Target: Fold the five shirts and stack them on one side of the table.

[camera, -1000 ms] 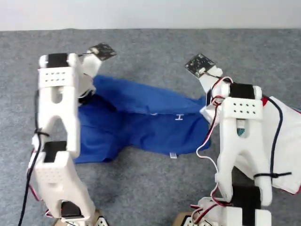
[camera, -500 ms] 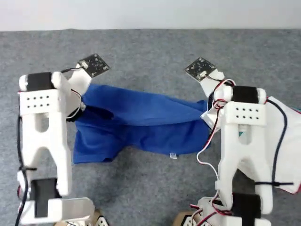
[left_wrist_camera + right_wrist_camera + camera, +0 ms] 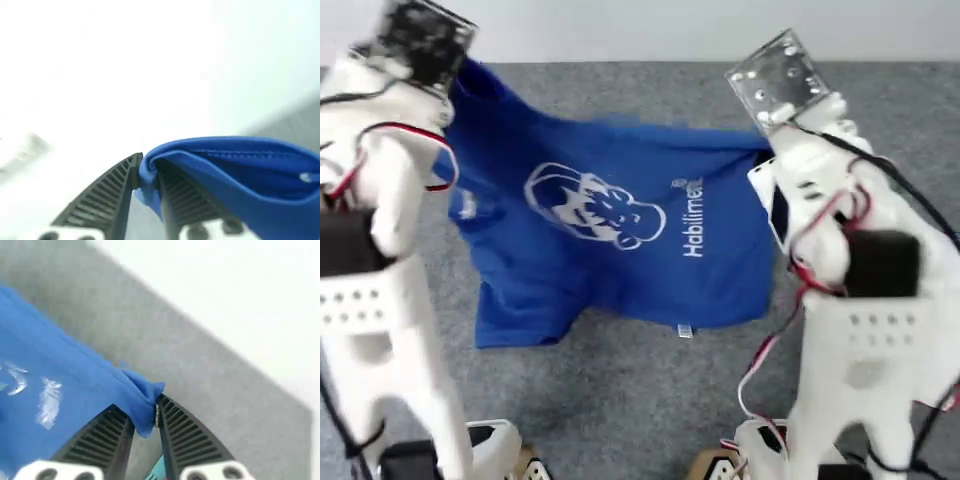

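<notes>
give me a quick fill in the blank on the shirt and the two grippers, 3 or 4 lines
1. The shirt held up between the two arms is ____ in colour.
2. The left gripper and the right gripper are each ____ on an edge of the shirt.
3. The drawing printed on the shirt is ____.
4. The table below the shirt has a ____ surface.

Missing words: blue; shut; white; grey

Chest print: one short white word [image 3: 692, 217] on the blue fabric T-shirt [image 3: 610, 270], running sideways beside a white cartoon emblem [image 3: 592, 205].
Hem tag: small white label [image 3: 685, 330] at the shirt's lower edge, print too small to read.
</notes>
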Action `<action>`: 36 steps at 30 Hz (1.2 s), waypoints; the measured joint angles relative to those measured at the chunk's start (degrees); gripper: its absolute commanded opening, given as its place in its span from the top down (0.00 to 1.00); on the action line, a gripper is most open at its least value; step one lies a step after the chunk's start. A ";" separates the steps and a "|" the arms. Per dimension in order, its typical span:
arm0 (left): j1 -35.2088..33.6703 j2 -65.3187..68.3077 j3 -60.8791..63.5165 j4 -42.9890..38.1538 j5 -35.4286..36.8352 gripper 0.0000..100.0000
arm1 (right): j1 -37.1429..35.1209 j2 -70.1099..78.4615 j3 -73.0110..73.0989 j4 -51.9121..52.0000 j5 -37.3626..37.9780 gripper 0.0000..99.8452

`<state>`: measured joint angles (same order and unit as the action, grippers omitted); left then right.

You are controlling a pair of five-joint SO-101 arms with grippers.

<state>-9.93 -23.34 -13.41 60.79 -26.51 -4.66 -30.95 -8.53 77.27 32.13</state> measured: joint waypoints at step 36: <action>0.09 -27.69 -3.87 1.14 -13.45 1.00 | 5.63 -28.66 -2.73 13.19 7.47 0.99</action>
<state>-9.85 -51.03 -17.27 61.93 -39.96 0.97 -59.60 -11.25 90.46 39.60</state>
